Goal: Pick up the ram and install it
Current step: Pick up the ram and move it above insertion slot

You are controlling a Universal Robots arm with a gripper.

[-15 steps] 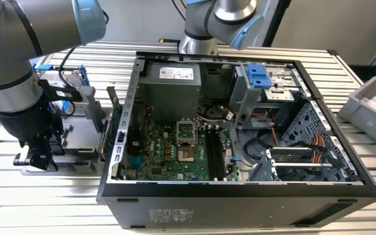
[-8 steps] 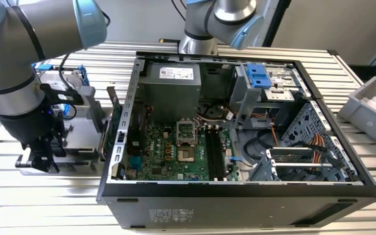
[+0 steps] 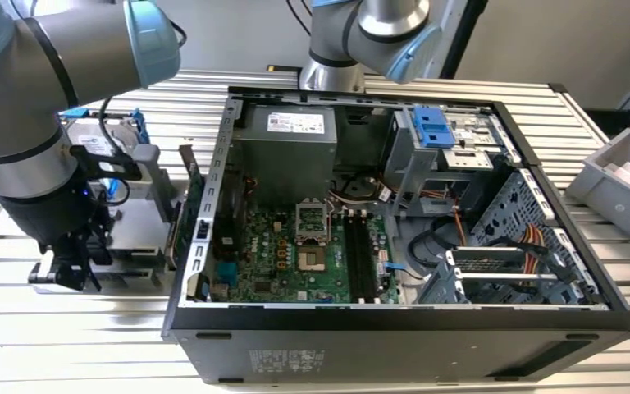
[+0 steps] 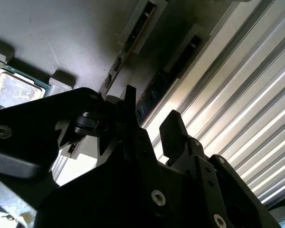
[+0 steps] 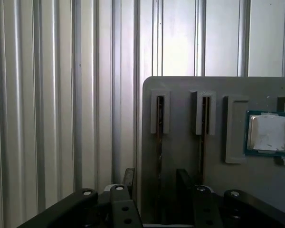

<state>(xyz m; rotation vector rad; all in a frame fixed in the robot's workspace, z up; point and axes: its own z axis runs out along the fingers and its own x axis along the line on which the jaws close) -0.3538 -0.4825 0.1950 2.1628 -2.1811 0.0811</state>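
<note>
Two thin sticks stand on edge in the slots of the grey holder plate (image 5: 180, 90). The ram (image 5: 157, 142) is the one in the slot farther from the CPU chip (image 5: 268, 134), which lies in a recess of the same plate. The other stick (image 5: 203, 137) stands in the slot between the ram and the chip. The gripper (image 5: 155, 176) hangs close over the plate with its black fingers (image 5: 128, 176) apart, one on each side of the ram's line; I cannot tell if they touch it. In the exterior view the plate lies on the ribbed desk (image 3: 75, 345), and the open computer case (image 3: 403, 345) stands just beside the plate, on the exterior view's right of it.
</note>
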